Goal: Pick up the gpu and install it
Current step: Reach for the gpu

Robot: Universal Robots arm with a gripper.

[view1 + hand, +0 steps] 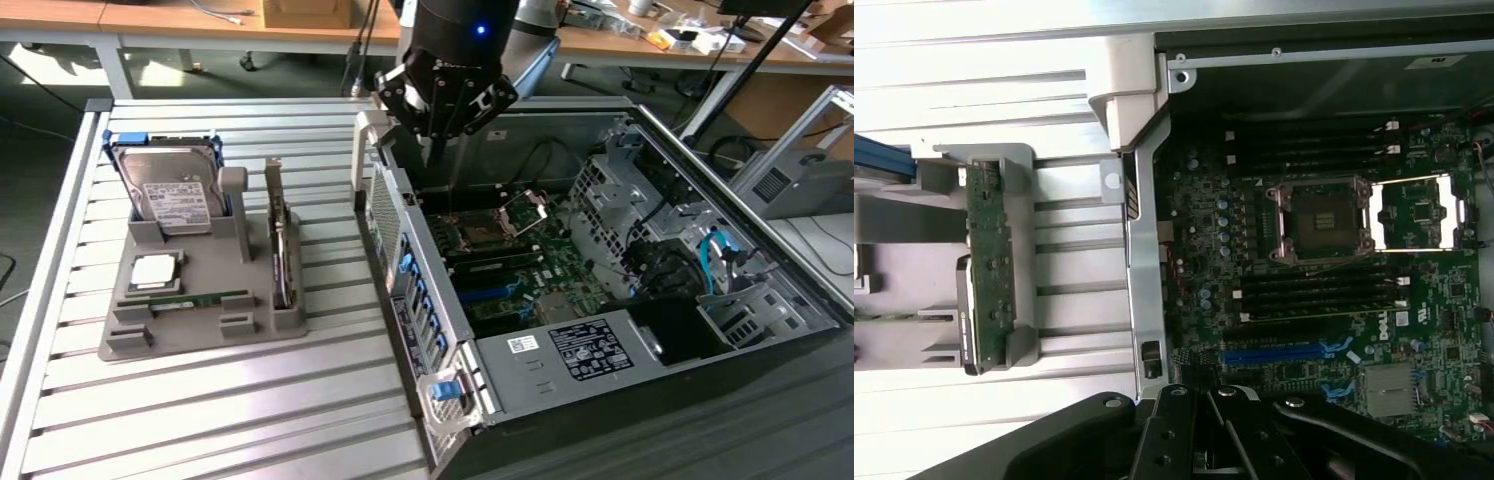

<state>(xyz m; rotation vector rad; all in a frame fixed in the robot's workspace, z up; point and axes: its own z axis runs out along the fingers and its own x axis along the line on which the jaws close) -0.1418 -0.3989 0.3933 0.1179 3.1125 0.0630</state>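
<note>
One closed tool (435, 150), vertical above the case wall (388, 215)

What appears to be "DELL" is printed on the motherboard (1294, 330); the case label (594, 350) cannot be read.

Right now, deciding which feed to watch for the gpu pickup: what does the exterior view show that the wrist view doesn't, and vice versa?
Exterior view adds the hard drive, RAM stick and loose CPU in the gray holder, plus the power supply label. Wrist view adds a face-on look at the motherboard's blue expansion slot. Shared: the gpu standing in the holder, the open CPU socket, and the shut, empty gripper over the case.
</note>
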